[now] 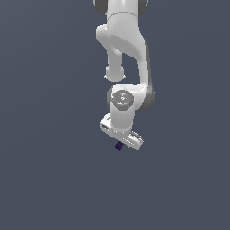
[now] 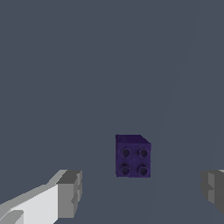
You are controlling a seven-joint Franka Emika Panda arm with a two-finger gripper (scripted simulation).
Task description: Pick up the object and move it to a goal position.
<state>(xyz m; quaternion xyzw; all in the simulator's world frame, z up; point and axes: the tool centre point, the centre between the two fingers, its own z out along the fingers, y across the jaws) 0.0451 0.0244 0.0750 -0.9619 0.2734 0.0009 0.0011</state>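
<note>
- A flat, plain dark slate-grey surface point(image 1: 49, 134) fills the exterior view around the robot arm with one even tone; no edge, seam or marking shows anywhere on it.
- In the wrist view the same dark slate-grey surface point(image 2: 65, 65) takes up nearly the entire picture, matte and without texture.
- A faint, slightly lighter grey curved band point(image 2: 173, 94) runs across the surface in the wrist view, soft-edged and barely distinct from the tone around it; what causes it cannot be told.
- A second faint lighter streak point(image 2: 217, 140) lies close to that picture's edge, equally soft-edged.
</note>
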